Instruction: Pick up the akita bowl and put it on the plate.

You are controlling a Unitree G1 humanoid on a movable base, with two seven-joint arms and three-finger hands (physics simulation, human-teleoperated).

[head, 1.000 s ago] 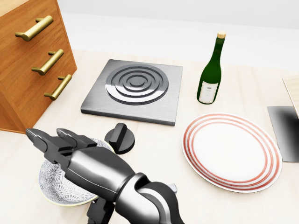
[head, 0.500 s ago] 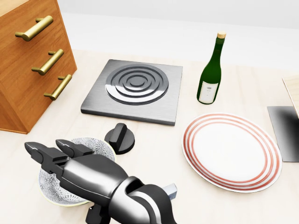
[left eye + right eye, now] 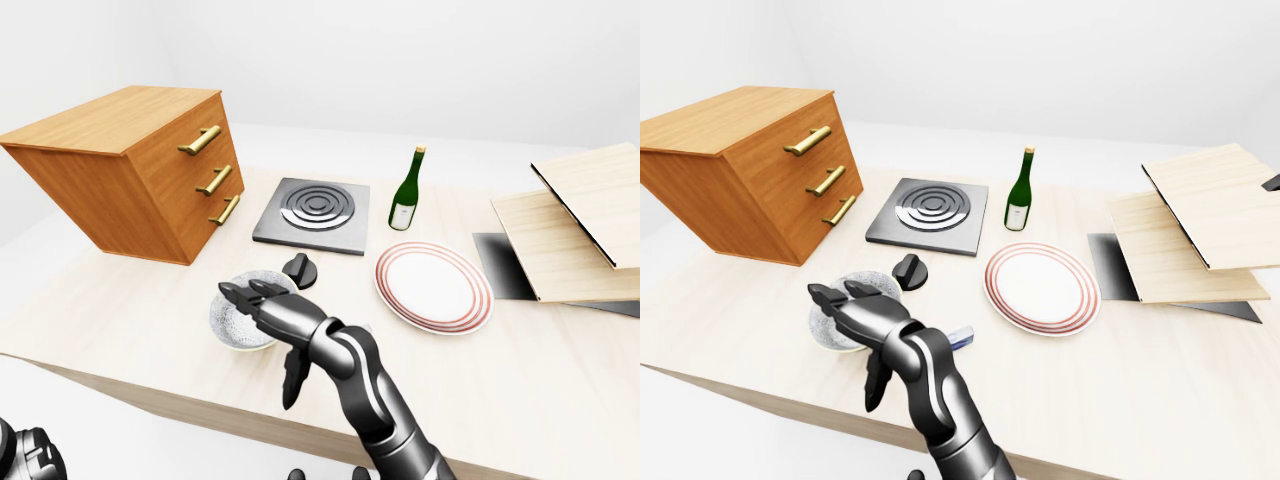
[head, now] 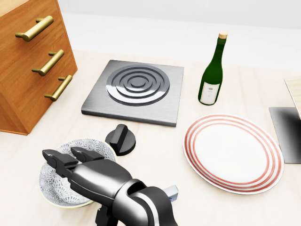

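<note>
Left-eye view: the bowl [image 3: 228, 322] stands on the surface [image 3: 560, 380] at lower left of centre, well apart from the bare plate [image 3: 433, 287] to its right. The knob [image 3: 298, 269] sits just beside the bowl's upper-right rim. The right hand [image 3: 285, 322] reaches in from the bottom edge. It is released, with two fingers [image 3: 233, 294] extended over the bowl and the thumb [image 3: 290, 376] hanging below, outside the near rim. A dark part in the lower-left corner may be the left hand; its state cannot be told. Head view: the fingers hover over the bowl's interior and grasp nothing. Contact with the rim cannot be confirmed, because the hand hides the bowl's lower-right edge. A small grey block [image 4: 172, 192] lies just beside the arm. Right-eye view: same layout; the bottle [image 3: 1017, 195] stands above the plate. Judgement: the step in hand is the grasp. Hazards: if the thumb closes off-line from the fingers, only the rim is pinched, and the bowl may tip or slip out on lifting. Pressure from the hand may slide the bowl left instead of seating it. The carry path to the plate passes the knob, so a low lift may strike it. An off-centre release may leave the bowl tilted on the plate's rim.
</note>
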